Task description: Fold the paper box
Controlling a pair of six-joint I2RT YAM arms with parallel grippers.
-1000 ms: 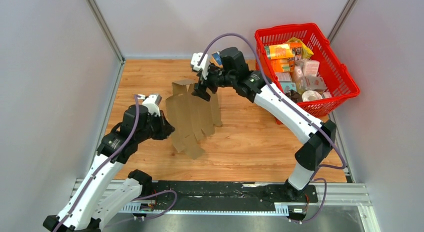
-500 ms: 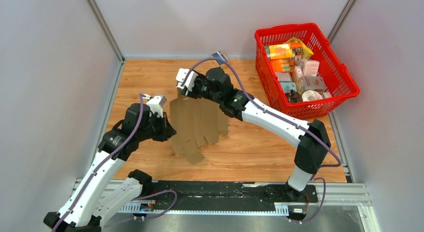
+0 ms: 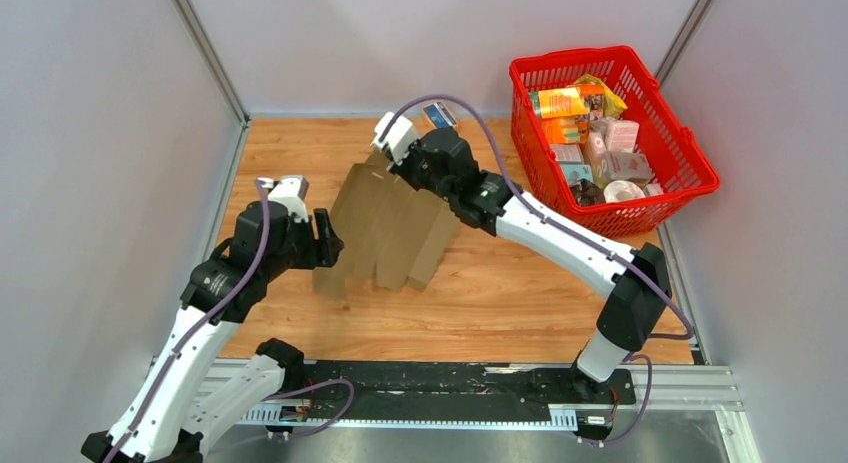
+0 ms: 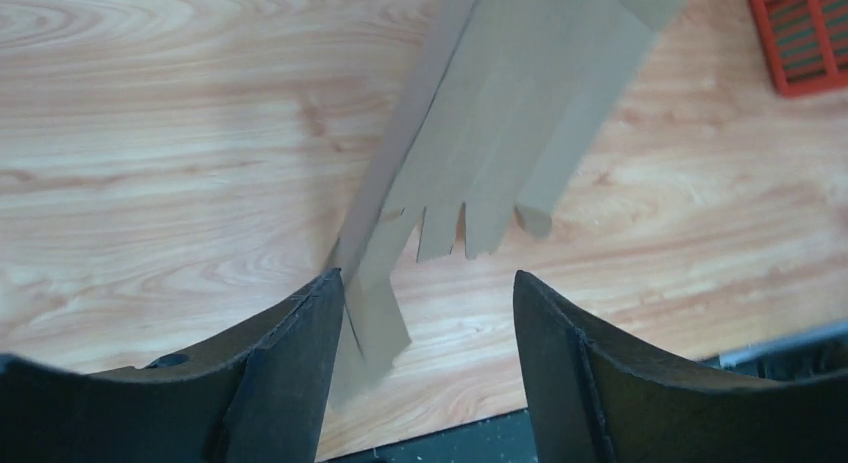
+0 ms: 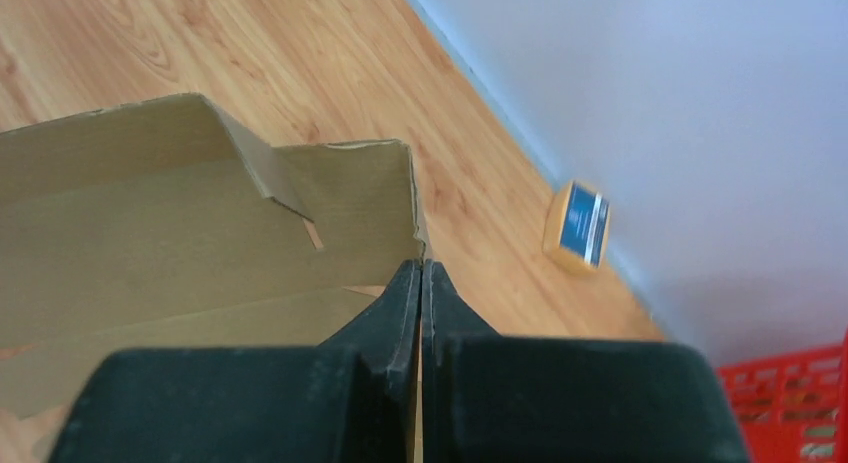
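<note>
The paper box (image 3: 390,228) is a flat brown cardboard blank hanging tilted above the wooden table, its notched flaps pointing down toward the left arm. My right gripper (image 3: 397,171) is shut on its top edge; in the right wrist view the fingers (image 5: 421,265) pinch the corner of the cardboard (image 5: 180,243). My left gripper (image 3: 328,238) stands open at the blank's lower left. In the left wrist view its fingers (image 4: 430,278) are wide apart. One lower flap of the blank (image 4: 500,133) hangs just inside the left finger.
A red basket (image 3: 570,57) full of printed packages stands at the back right; its corner (image 4: 800,33) shows in the left wrist view. A small blue-and-tan box (image 3: 438,114) lies by the back wall, also seen as the box (image 5: 578,223) in the right wrist view. Grey walls enclose the table.
My right gripper moved onto the blank's top edge and shut on it. My left gripper let go and opened, drawing back left. The blank now hangs tilted from the right gripper.
</note>
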